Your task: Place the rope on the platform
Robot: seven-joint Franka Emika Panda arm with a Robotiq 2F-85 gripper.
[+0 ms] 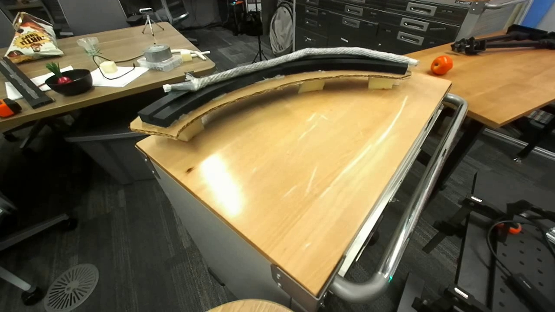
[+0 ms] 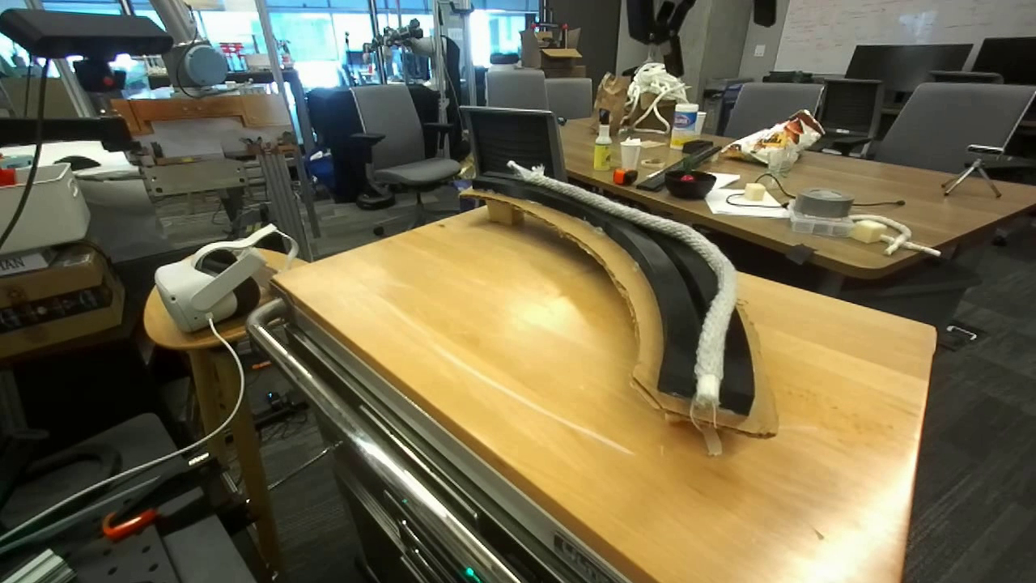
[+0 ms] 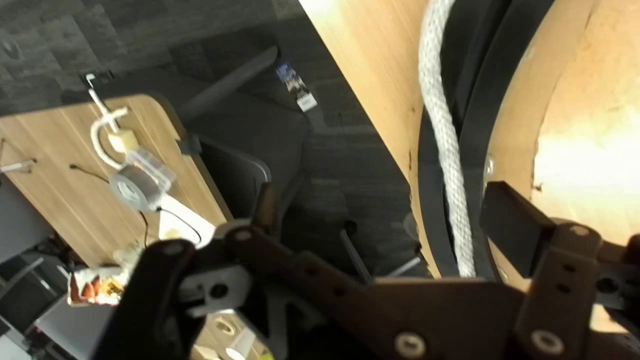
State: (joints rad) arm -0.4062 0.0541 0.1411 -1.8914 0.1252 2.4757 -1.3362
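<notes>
One rope [image 2: 724, 283], thick and pale, laid in a long curve. Location: on the platform [image 2: 677, 348], a black grooved arc standing on the counter [image 2: 486, 324]; in an exterior view it bends from near the counter's far corner toward the right-hand edge, stopping short of it. Near end: over the platform's end, loose strands hanging past. Far end: jutting over the outer side. Middle: covering the outer edge for a stretch.

Purpose, as judged: pale blocks [image 1: 311, 86] raise the platform off the counter, probably to give clearance for a grasp; groove and arc presumably guide the lie of the rope. Placing looks largely done; some truing of the far end may remain.

One end effector [image 3: 390, 220], absent from one exterior view, at the top edge of the other: fingers [image 3: 517, 225] spread wide, nothing between them, nothing held. Relation to rope: in the wrist view the rope lies beyond the fingertips, apparently well apart, nearer the finger on that view's right side, its lower run hidden behind the end effector's housing.
</notes>
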